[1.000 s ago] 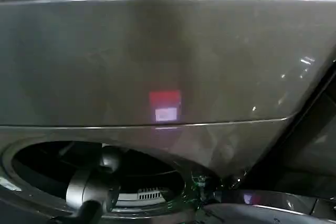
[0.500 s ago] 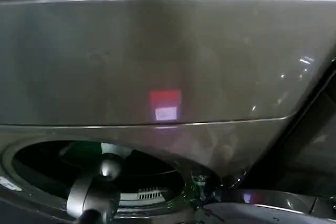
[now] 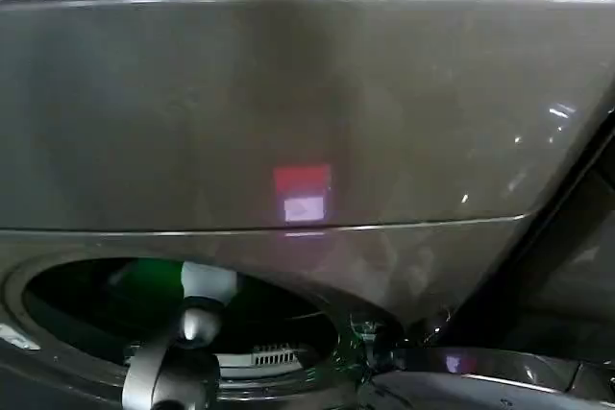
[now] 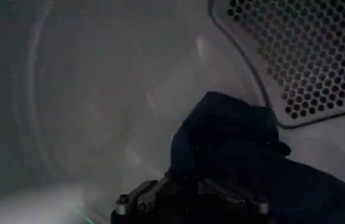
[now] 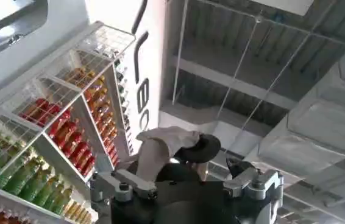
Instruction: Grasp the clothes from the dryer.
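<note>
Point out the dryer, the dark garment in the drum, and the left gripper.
dryer (image 3: pixel 288 112), head view, on its bronze-grey front panel.
dark garment (image 4: pixel 233 140), left wrist view, on the raised fold.
left gripper (image 4: pixel 191 204), left wrist view, at the garment's near edge.

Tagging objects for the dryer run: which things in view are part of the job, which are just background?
Job:
- dryer
- dark blue clothes in its drum
- left hand, inside the drum at the clothes

Background:
- shelf of bottles
- right hand, pointed at the ceiling
</note>
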